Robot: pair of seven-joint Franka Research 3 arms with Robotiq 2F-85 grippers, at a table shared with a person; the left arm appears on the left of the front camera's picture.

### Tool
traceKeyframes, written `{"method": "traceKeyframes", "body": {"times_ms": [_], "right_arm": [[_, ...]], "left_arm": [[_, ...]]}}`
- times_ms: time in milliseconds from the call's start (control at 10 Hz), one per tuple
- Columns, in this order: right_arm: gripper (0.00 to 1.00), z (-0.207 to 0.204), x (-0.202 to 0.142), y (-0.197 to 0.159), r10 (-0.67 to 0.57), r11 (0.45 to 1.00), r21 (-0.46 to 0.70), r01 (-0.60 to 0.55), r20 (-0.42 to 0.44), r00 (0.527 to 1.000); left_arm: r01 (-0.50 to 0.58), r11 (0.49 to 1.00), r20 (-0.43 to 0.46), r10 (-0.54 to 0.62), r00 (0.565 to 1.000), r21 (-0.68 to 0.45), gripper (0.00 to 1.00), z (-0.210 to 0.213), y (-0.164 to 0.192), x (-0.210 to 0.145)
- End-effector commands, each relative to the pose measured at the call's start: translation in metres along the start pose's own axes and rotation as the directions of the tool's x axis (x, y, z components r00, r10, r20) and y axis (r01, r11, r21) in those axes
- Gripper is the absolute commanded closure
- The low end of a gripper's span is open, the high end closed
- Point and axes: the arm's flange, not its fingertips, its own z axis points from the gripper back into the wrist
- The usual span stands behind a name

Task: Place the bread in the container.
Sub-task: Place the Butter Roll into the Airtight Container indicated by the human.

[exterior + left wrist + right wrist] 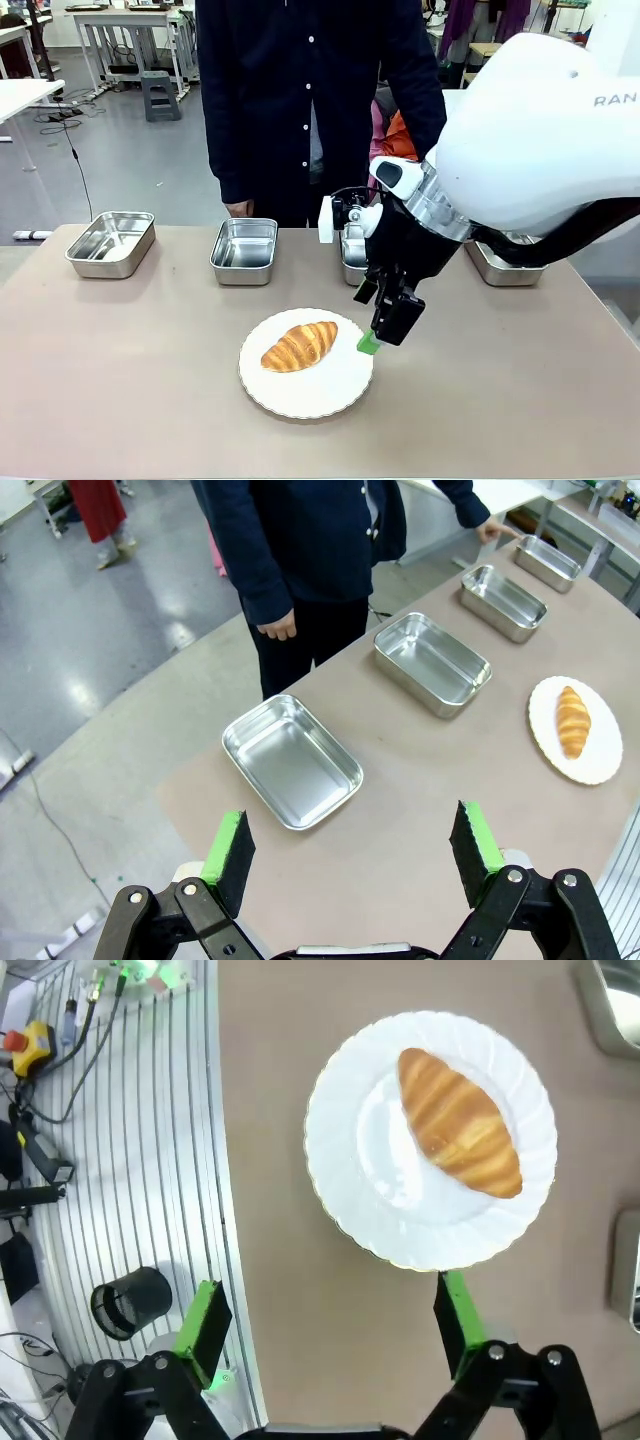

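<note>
The bread (299, 346), a golden-brown croissant, lies on a round white plate (306, 395) in the middle of the table. My right gripper (380, 338) hangs open just right of the plate, with nothing between its jaws. In the right wrist view the bread (459, 1123) lies ahead of the open right gripper (330, 1325). Several look-alike steel containers stand in a row at the far edge, such as the container (244, 250). Which of them is meant I cannot tell. My left gripper (350, 845) is open and empty, short of the nearest container (291, 761).
A person in a dark coat stands at the far side, one hand (238, 209) hanging near the table edge. The right arm's body hides part of the third tray (352, 262). A ribbed metal surface (130, 1160) borders the table in the right wrist view.
</note>
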Motion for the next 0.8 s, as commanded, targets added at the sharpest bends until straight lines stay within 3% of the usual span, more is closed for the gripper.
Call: {"method": "traceKeyframes", "body": {"times_ms": [0,300,500,700], "right_arm": [[0.00,0.008,0.010,0.002,-0.022,0.999,-0.023,0.022,0.001,1.000],[0.00,0.007,0.007,0.001,-0.003,1.000,-0.011,0.004,0.011,1.000],[0.00,-0.029,0.033,-0.048,0.161,0.987,0.015,-0.160,-0.041,0.986],[0.00,-0.063,0.050,-0.064,0.243,0.970,0.017,-0.242,-0.082,0.967]], "left_arm": [[0.001,1.000,0.002,-0.001,1.000,0.000,0.00,0.001,-0.001,0.000],[0.001,1.000,0.002,-0.001,1.000,0.000,0.00,0.001,-0.001,0.000],[0.001,1.000,0.002,-0.001,1.000,0.000,0.00,0.001,-0.001,0.000],[0.001,1.000,0.002,-0.001,1.000,0.000,0.00,0.001,-0.001,0.000]]}}
